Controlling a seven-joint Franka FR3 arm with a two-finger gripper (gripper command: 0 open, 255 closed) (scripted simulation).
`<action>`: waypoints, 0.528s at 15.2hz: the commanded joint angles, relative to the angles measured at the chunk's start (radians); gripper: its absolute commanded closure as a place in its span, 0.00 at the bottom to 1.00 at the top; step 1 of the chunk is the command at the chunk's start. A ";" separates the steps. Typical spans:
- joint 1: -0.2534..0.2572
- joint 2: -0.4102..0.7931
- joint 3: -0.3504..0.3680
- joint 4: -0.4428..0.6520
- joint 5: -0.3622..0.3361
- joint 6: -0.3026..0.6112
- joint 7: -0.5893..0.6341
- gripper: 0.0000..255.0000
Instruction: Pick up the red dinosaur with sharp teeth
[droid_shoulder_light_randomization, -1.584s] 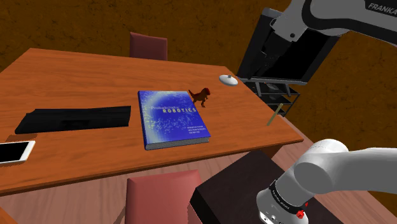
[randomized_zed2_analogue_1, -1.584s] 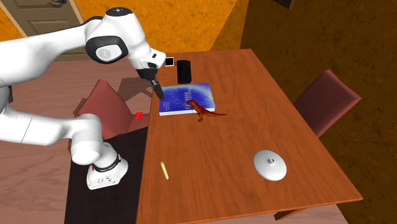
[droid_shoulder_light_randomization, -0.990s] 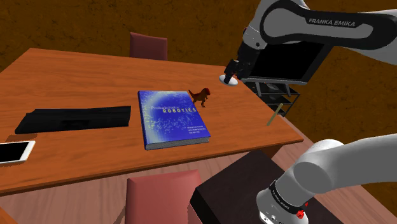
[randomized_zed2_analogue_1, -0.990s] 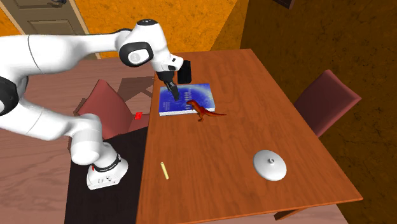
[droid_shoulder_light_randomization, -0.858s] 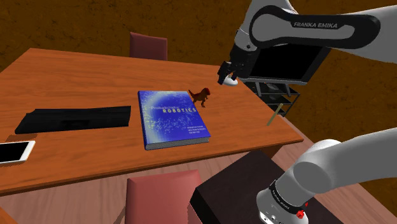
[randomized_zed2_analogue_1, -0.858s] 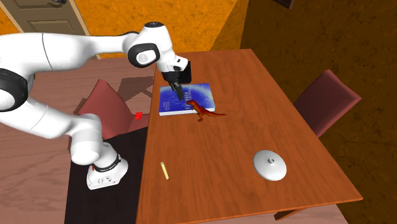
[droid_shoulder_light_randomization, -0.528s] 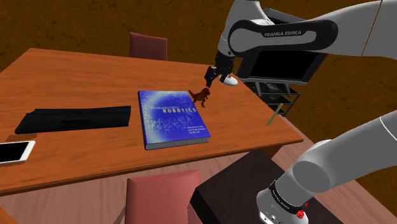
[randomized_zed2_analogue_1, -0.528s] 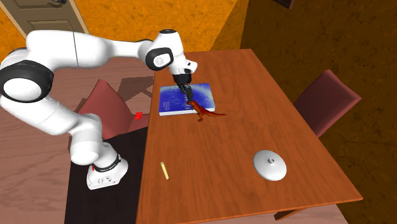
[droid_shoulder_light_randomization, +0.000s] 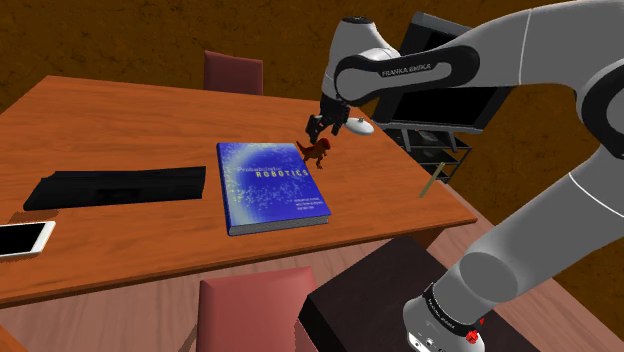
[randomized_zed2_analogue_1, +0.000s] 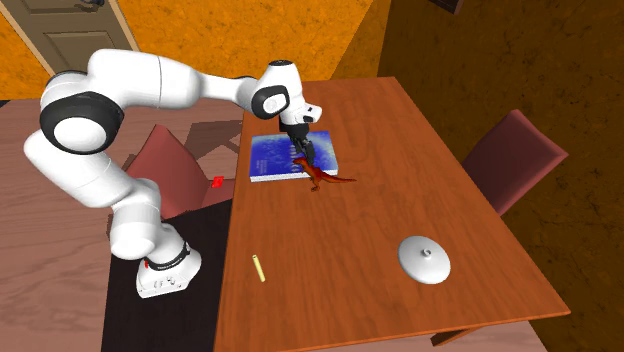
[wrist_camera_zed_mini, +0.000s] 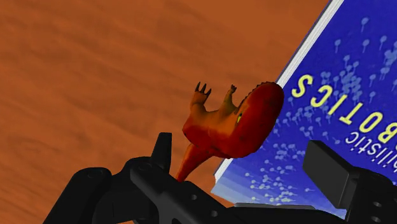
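The red dinosaur (droid_shoulder_light_randomization: 316, 150) stands on the wooden table (droid_shoulder_light_randomization: 120, 120), right against the edge of a blue book (droid_shoulder_light_randomization: 270, 185). My black gripper (droid_shoulder_light_randomization: 322, 128) hovers just above it and is open. In the wrist view the dinosaur (wrist_camera_zed_mini: 226, 127) lies between the two fingers (wrist_camera_zed_mini: 162, 151), which stand apart without clasping it; its head overlaps the book (wrist_camera_zed_mini: 331, 95). From the second exterior view the gripper (randomized_zed2_analogue_1: 303, 150) sits over the book's (randomized_zed2_analogue_1: 280, 160) near edge, just above the dinosaur (randomized_zed2_analogue_1: 322, 177).
A white lid (droid_shoulder_light_randomization: 358, 125) lies well away from the dinosaur. A long black object (droid_shoulder_light_randomization: 115, 186) and a white phone (droid_shoulder_light_randomization: 25, 238) lie toward the shoulder view's left. A pencil (droid_shoulder_light_randomization: 432, 180) rests near the table's right edge. Red chairs (droid_shoulder_light_randomization: 233, 72) stand around the table.
The arm has swung in over the table and come down from beside the stand to just above the dinosaur. The dinosaur and book have not moved.
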 joint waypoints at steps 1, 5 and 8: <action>0.000 0.007 0.001 -0.019 -0.005 0.025 0.008 0.00; -0.001 0.020 0.002 -0.041 -0.013 0.059 0.017 0.00; 0.000 0.020 0.003 -0.042 -0.013 0.060 0.019 1.00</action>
